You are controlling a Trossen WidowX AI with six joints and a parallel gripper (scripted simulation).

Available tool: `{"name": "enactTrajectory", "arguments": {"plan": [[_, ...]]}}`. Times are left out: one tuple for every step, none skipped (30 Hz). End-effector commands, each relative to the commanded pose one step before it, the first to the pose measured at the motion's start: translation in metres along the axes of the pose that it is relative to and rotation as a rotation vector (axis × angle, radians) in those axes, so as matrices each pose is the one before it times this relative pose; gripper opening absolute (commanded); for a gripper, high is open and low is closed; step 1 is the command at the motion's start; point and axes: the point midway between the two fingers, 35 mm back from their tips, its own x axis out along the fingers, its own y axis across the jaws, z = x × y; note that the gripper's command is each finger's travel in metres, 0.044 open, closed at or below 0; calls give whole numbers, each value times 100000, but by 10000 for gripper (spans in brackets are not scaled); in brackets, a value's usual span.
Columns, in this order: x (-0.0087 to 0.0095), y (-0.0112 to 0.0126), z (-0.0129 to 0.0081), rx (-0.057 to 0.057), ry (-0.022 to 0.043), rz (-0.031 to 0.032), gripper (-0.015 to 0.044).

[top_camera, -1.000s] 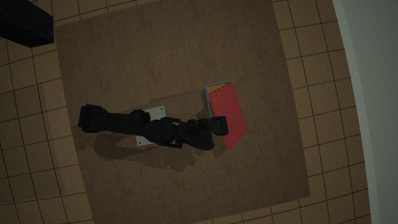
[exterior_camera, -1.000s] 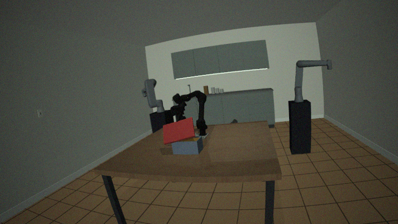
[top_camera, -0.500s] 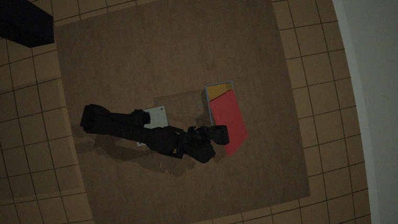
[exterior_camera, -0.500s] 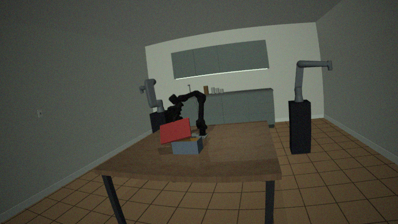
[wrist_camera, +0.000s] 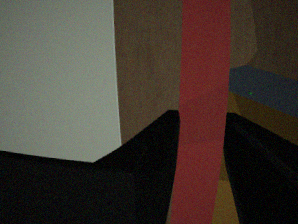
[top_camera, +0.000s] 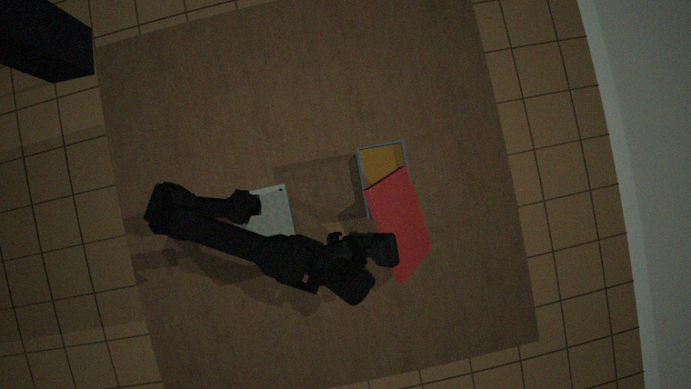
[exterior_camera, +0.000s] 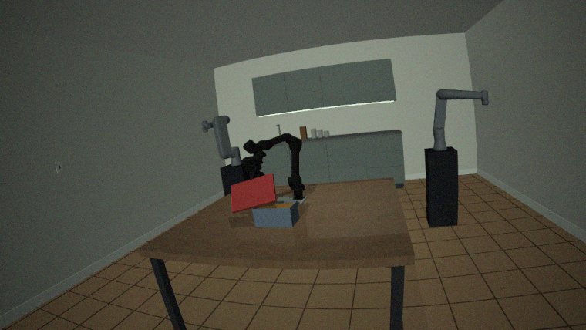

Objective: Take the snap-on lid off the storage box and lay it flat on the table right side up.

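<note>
The red snap-on lid (top_camera: pixel 398 217) (exterior_camera: pixel 252 191) (wrist_camera: pixel 202 96) is off the box and held tilted in the air, partly over the box and reaching out past one end of it. The blue storage box (top_camera: pixel 358 159) (exterior_camera: pixel 274 217) (wrist_camera: pixel 266 86) stands on the table with its yellow inside (top_camera: pixel 379 162) showing. My gripper (top_camera: pixel 386 250) (exterior_camera: pixel 250 167) (wrist_camera: pixel 200 121) is shut on the lid's edge; in the wrist view the lid shows as a red strip between the two dark fingers.
The arm's grey base plate (top_camera: pixel 273 217) (wrist_camera: pixel 53 56) sits on the wooden table (top_camera: pixel 290 96) (exterior_camera: pixel 348 221). Two other arms on dark pedestals (exterior_camera: pixel 440 184) stand off the table, and a kitchen counter (exterior_camera: pixel 356 156) is behind.
</note>
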Motion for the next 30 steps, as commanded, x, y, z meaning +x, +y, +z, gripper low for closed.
{"name": "enactTrajectory", "arguments": {"plan": [[-511,739,752,-1243,-39,2323,0],[-13,-10,198,-12,-11,-3,0],[-13,-10,198,-12,-11,-3,0],[-13,-10,198,-12,-11,-3,0],[-13,-10,198,-12,-11,-3,0],[-13,-10,198,-12,-11,-3,0],[-13,-10,198,-12,-11,-3,0],[-13,-10,198,-12,-11,-3,0],[-13,-10,198,-12,-11,-3,0],[-13,-10,198,-12,-11,-3,0],[-13,-10,198,-12,-11,-3,0],[-13,-10,198,-12,-11,-3,0],[-13,-10,198,-12,-11,-3,0],[-13,-10,198,-12,-11,-3,0],[-13,-10,198,-12,-11,-3,0],[-13,-10,198,-12,-11,-3,0],[-13,-10,198,-12,-11,-3,0],[-13,-10,198,-12,-11,-3,0],[-13,-10,198,-12,-11,-3,0],[-13,-10,198,-12,-11,-3,0],[-13,-10,198,-12,-11,-3,0],[-13,-10,198,-12,-11,-3,0],[-13,-10,198,-12,-11,-2,0],[-13,-10,198,-12,-11,-2,0],[-13,-10,198,-12,-11,-2,0],[-13,-10,198,-12,-11,-2,0],[-13,-10,198,-12,-11,-2,0],[-13,-10,198,-12,-11,-2,0],[-13,-10,198,-12,-11,-2,0],[-13,-10,198,-12,-11,-2,0]]}}
